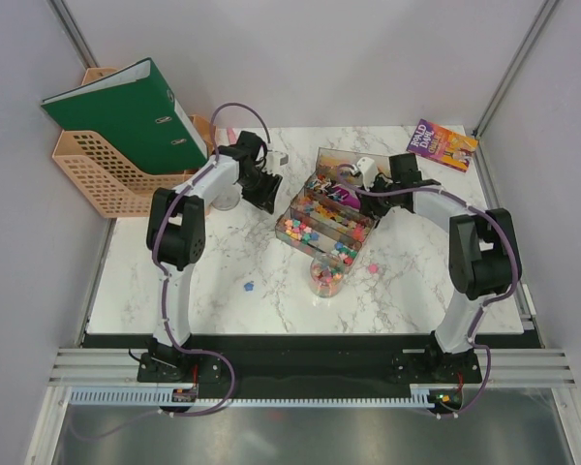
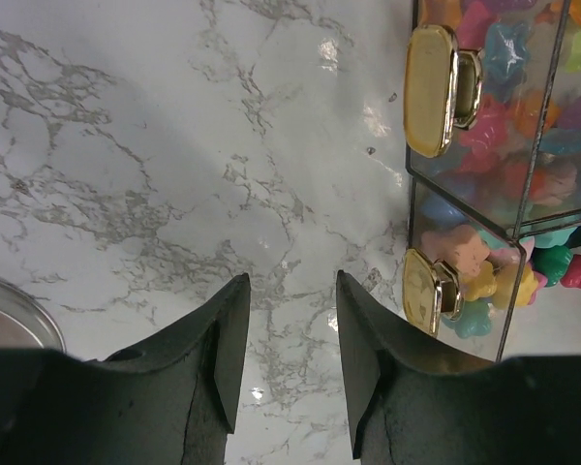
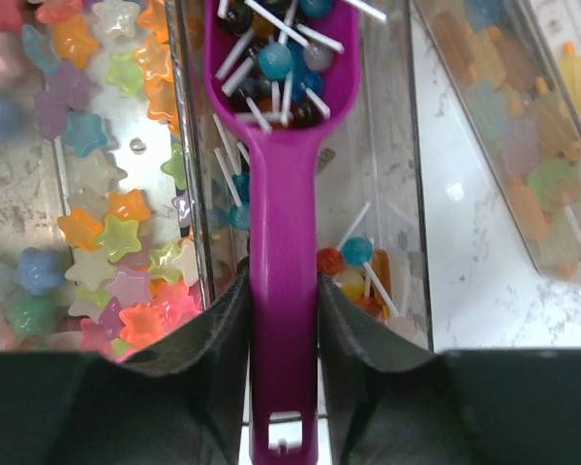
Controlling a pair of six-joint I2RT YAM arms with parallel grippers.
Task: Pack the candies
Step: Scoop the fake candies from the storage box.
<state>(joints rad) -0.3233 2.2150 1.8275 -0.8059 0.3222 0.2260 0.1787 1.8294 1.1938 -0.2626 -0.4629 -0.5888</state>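
Item: I have my right end effector (image 3: pixel 283 291) clamped on the handle of the purple scoop (image 3: pixel 283 194), apparently so its candies (image 3: pixel 276 63) sit unspilled in the bowl just ahead, above the clear tray (image 3: pixel 414 194); left end effector (image 2: pixel 290 291) half-open, empty.

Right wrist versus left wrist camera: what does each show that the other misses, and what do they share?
Right wrist only: the right gripper shut on the purple scoop, its bowl loaded with small lollipops. Left wrist only: the left gripper open and empty over the marble table, with gold handles on the tray fronts. Both: clear trays holding coloured candies.
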